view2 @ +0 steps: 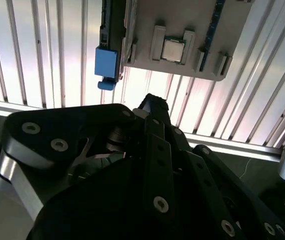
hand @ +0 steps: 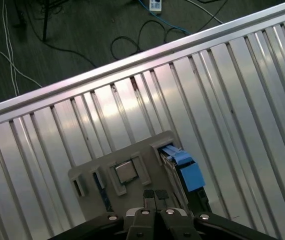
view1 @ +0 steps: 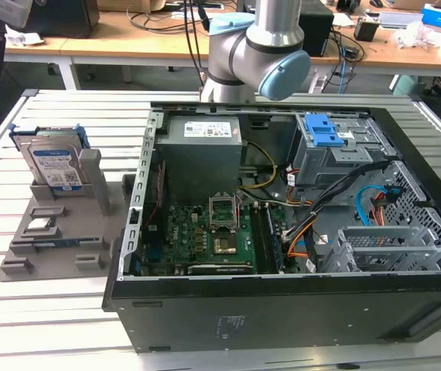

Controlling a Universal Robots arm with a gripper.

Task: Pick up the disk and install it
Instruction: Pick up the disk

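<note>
A robotics lab: a slatted aluminium surface (view1: 50,309) bears an open black computer case (view1: 282,317); cable-strewn wooden desks (view1: 128,42) stand behind.

Arm (view1: 259,46) cut off by exterior view's top edge; disk (view1: 54,166) btm hidden in grey holder (view1: 19,243) slot; in first wrist view gripper (hand: 155,195) body cut by pic edge, covers one disk end

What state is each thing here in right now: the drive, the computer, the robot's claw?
disk: standing upright in the grey holder, not gripped.
computer case: lying on its side, open, insides exposed.
gripper: shut, holding nothing, over the grey holder.
</note>
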